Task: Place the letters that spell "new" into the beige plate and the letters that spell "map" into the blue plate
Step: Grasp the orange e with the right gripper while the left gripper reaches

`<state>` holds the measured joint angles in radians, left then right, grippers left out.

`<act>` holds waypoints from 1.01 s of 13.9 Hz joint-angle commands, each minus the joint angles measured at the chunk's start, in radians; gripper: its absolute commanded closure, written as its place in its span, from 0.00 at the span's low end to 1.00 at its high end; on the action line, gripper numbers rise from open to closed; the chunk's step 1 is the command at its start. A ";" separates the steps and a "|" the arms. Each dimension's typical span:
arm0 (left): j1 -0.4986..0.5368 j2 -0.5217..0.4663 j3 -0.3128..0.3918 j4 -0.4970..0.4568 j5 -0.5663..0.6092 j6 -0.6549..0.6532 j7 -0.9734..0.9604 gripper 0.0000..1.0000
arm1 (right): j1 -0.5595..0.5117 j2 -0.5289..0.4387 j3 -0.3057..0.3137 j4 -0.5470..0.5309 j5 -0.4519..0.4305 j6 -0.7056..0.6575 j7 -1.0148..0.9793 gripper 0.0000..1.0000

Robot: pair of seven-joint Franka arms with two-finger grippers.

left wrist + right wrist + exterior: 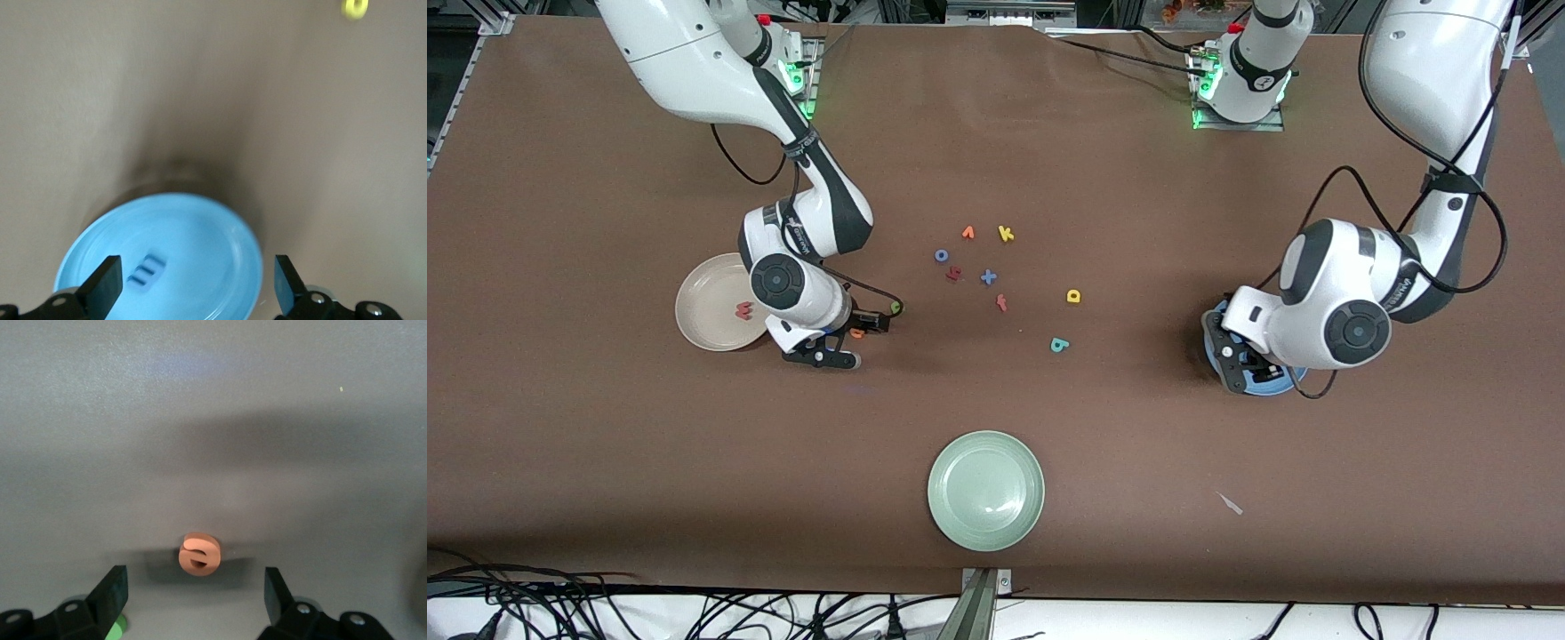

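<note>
Right gripper (193, 600) low over the surface (1049, 142) beside the beige plate (703, 322): fingers wide, orange e (199, 553) on the surface between them, untouched. Left gripper (197, 283) over the blue plate (200, 220), fingers spread, holding nothing; dark blue m (145, 271) lies in the plate between them.

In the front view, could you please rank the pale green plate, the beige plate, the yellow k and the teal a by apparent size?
1. pale green plate, nearest the camera
2. beige plate, partly hidden by the right arm
3. yellow k and teal a: alike
</note>
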<state>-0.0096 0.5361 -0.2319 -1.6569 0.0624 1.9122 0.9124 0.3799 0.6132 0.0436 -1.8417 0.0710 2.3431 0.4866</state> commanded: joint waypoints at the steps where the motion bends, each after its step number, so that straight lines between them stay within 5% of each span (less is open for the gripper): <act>1: -0.024 -0.011 -0.040 0.020 -0.010 -0.030 -0.197 0.00 | 0.001 0.020 0.001 0.019 0.007 0.005 -0.008 0.23; 7: -0.171 0.080 -0.040 0.121 -0.018 -0.004 -0.623 0.00 | -0.006 0.033 0.001 0.019 0.007 0.021 -0.009 0.35; 14: -0.331 0.160 -0.034 0.132 -0.006 0.214 -1.084 0.00 | -0.007 0.034 0.001 0.016 0.013 0.028 -0.008 0.68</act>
<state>-0.2860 0.6695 -0.2787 -1.5631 0.0614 2.0996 -0.0603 0.3772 0.6299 0.0402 -1.8386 0.0710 2.3595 0.4865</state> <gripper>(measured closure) 0.000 0.564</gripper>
